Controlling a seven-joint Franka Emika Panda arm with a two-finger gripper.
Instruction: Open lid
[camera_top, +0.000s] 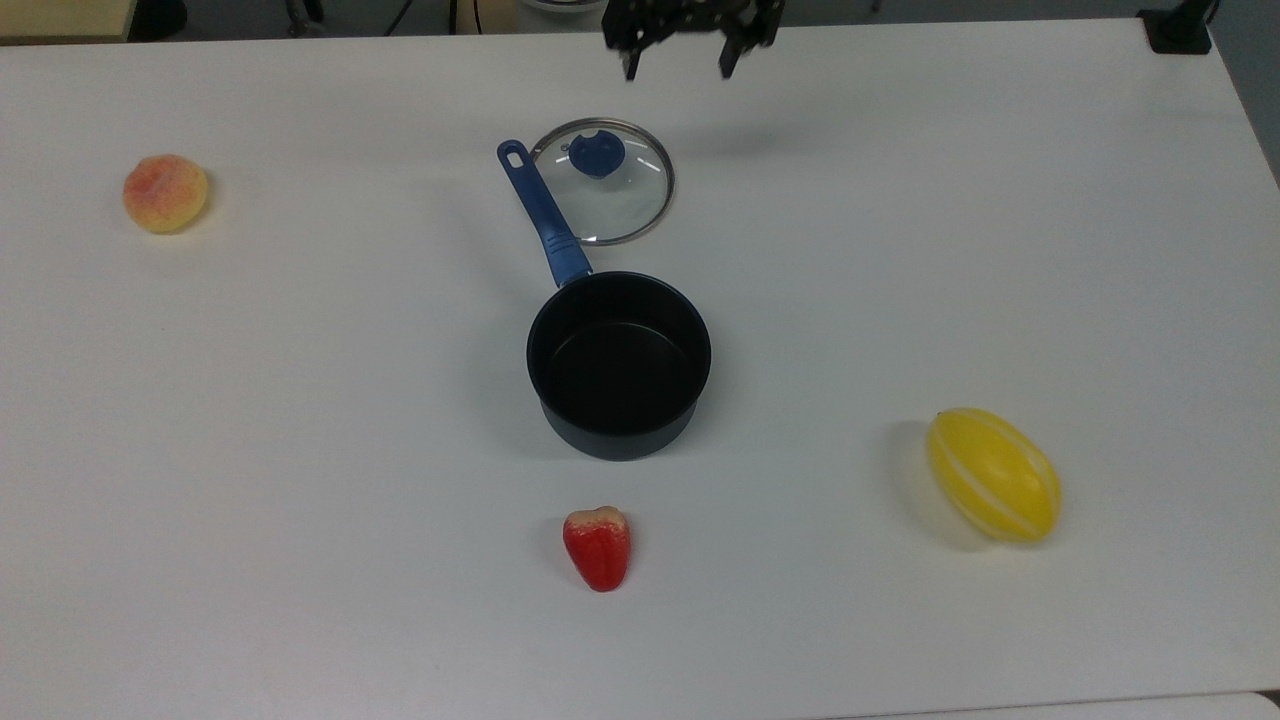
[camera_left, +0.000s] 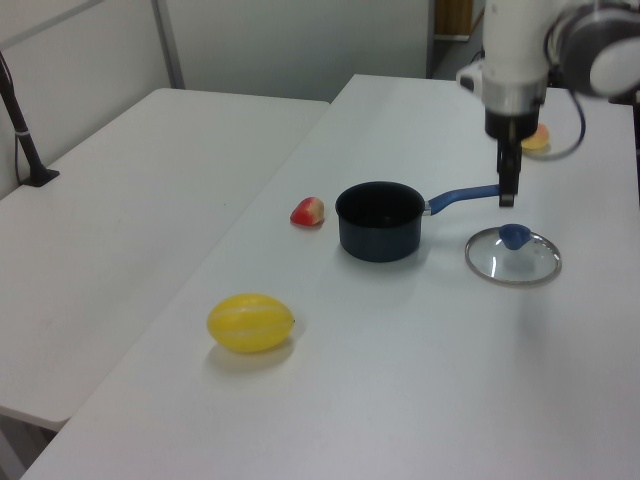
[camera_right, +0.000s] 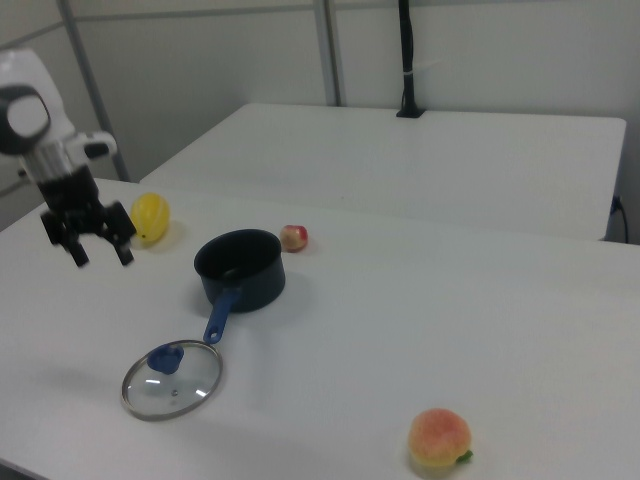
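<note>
White table (camera_top: 300, 400) carries everything. Centre of the top view: dark saucepan (camera_top: 619, 365), open, blue handle pointing toward upper left. Glass lid (camera_top: 603, 181) lies flat on the table above the pan, just beside the handle, blue knob up. Peach (camera_top: 165, 193) far left, upper part of frame. Red fruit (camera_top: 597, 547) below the pan, lower centre. Yellow melon (camera_top: 994, 475) at lower right, well apart from the rest.
</note>
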